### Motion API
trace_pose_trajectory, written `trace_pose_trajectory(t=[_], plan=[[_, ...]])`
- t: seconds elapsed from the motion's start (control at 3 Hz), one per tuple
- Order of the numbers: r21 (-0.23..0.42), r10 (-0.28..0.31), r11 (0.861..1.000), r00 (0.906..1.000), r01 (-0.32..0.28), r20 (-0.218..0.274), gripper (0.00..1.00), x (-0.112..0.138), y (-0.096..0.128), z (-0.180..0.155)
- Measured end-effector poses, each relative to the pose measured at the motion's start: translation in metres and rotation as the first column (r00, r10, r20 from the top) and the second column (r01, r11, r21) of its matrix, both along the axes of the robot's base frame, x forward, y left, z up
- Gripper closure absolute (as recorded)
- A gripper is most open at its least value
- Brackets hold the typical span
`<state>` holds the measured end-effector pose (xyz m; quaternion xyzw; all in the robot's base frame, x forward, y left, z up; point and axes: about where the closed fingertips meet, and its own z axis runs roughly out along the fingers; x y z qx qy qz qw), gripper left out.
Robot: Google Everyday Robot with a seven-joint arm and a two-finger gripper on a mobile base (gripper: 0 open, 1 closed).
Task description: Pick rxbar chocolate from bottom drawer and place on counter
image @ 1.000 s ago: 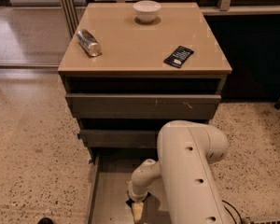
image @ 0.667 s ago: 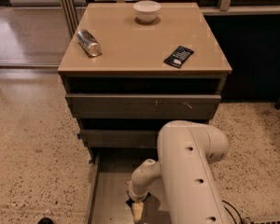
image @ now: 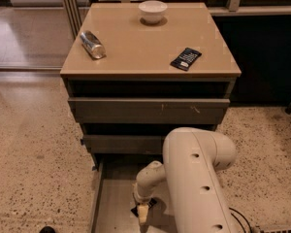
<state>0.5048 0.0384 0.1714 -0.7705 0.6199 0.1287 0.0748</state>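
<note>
Rxbar chocolate [image: 149,204] unmoved vs prev., in bottom drawer [image: 111,203] at 6 o'clock by gripper [image: 142,216]; we can't tell grip state.

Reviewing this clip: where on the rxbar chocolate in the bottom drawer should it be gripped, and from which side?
Likely across its short width, coming from straight above. The rxbar chocolate seems to lie flat on the floor of the bottom drawer, mostly hidden under the gripper. The drawer's walls would block an approach from the side.
</note>
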Motion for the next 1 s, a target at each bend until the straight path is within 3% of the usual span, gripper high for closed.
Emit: trace_pose_trajectory(t=[0.33, 0.67, 1.0], plan=[[0.006, -0.006, 1.0, 1.0, 0.006, -0.007, 0.0, 0.005, -0.002, -0.01], [0.025, -0.023, 0.999, 0.9982, 0.024, -0.056, 0.0, -0.017, -0.007, -0.05], [0.025, -0.031, 0.999, 0.9955, 0.033, -0.089, 0.0, -0.025, -0.008, -0.06]])
